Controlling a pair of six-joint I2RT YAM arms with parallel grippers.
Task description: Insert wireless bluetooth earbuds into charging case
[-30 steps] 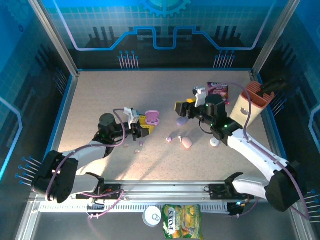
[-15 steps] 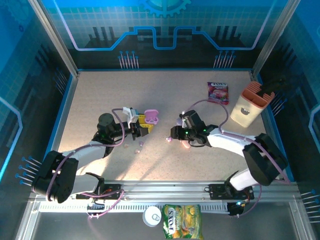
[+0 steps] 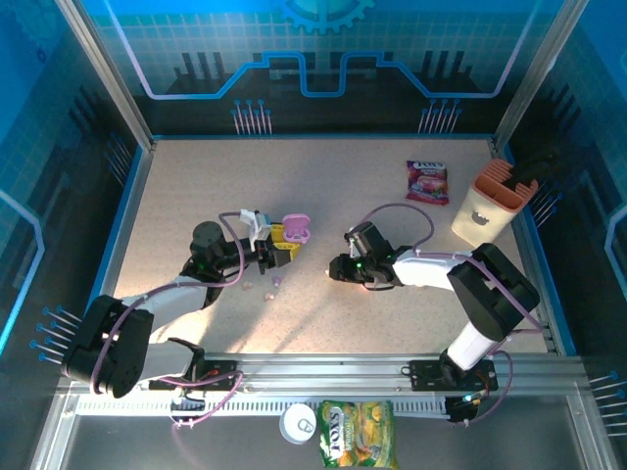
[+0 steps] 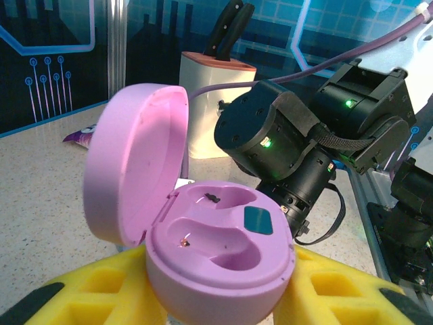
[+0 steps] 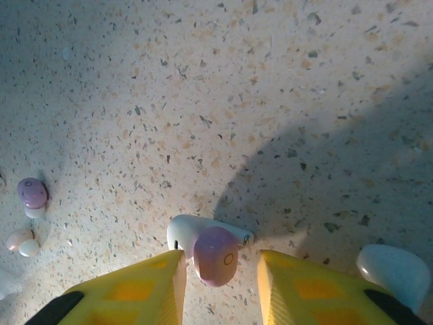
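I count one open lilac-pink pebble-shaped plastic charging case (image 4: 216,250), with two empty sockets in it; at least four tiny stubby plastic earbuds (image 3: 269,294) on the speckled table (image 3: 196,176), three to the left and one nearer the middle; one beige knife block with an orange top (image 3: 485,204) at the far right, two black handles (image 4: 230,27) in it; one purple snack packet (image 3: 427,182) beside it; one round tin (image 3: 296,422) and one green-yellow snack bag (image 3: 358,434) at the near edge.

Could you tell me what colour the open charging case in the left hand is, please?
Lilac-pink; the charging case shows best in the left wrist view.
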